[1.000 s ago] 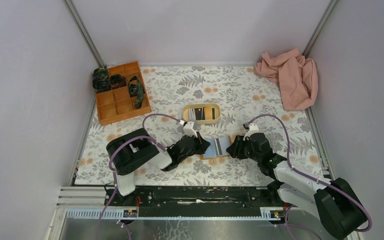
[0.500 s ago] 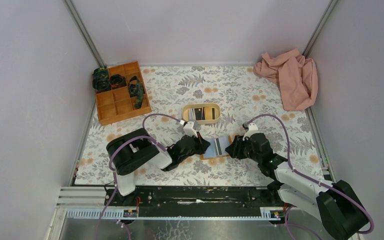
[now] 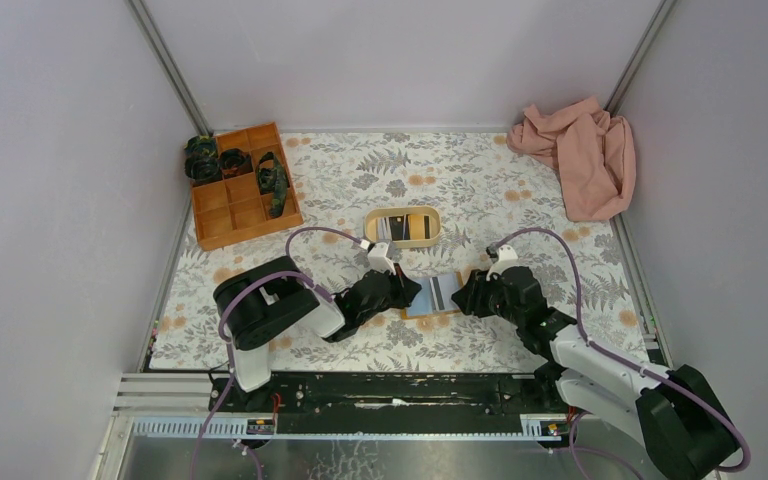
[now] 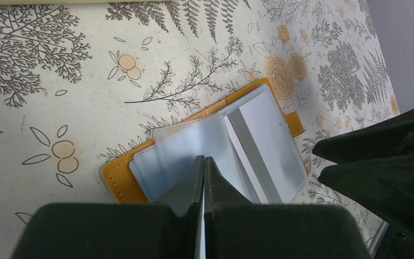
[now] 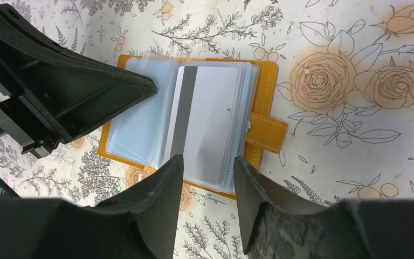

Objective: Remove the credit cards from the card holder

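Observation:
The card holder lies open on the flowered mat, orange outside with light blue clear sleeves and its snap tab to the right. A pale credit card with a grey stripe sits in the top right sleeve, also visible as a pale card in the left wrist view. My left gripper is shut, its tips resting on the left sleeves. My right gripper stands open just above the holder's near edge, its fingers either side of the card's sleeve, holding nothing.
A beige oval tray holding cards stands just behind the holder. An orange compartment box with dark items is at the back left. A pink cloth lies crumpled in the back right corner.
The right arm's elbow has drifted slightly right; both grippers and the card holder stay where they were.

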